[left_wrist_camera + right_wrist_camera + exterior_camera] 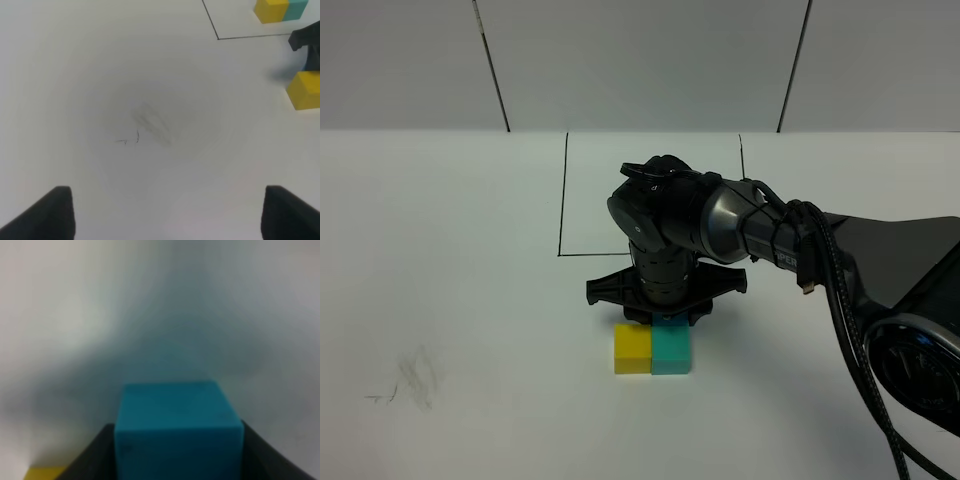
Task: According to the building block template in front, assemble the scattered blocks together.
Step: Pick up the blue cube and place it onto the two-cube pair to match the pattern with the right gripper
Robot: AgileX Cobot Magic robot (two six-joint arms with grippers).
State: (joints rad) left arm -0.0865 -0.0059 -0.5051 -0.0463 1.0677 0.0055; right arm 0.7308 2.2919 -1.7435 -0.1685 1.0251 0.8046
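A yellow cube (pixel 632 350) and a teal cube (pixel 671 348) sit side by side, touching, on the white table; the left wrist view catches the yellow one (pixel 305 90) at its edge. My right gripper (pixel 660 316) hangs right behind and above them, at the teal cube (pixel 177 432), whose sides its dark fingers (pixel 95 455) flank. A sliver of yellow (pixel 45 472) shows below. The template (pixel 280 10) lies inside its black frame (pixel 563 200), hidden by the arm in the high view. My left gripper (pixel 165 215) is open over bare table.
The right arm (pixel 720 225) and its cables (pixel 840 300) stretch in from the right edge. Faint pencil smudges (pixel 415 380) mark the table at the left, also under the left gripper (pixel 150 122). A panelled white wall closes the back.
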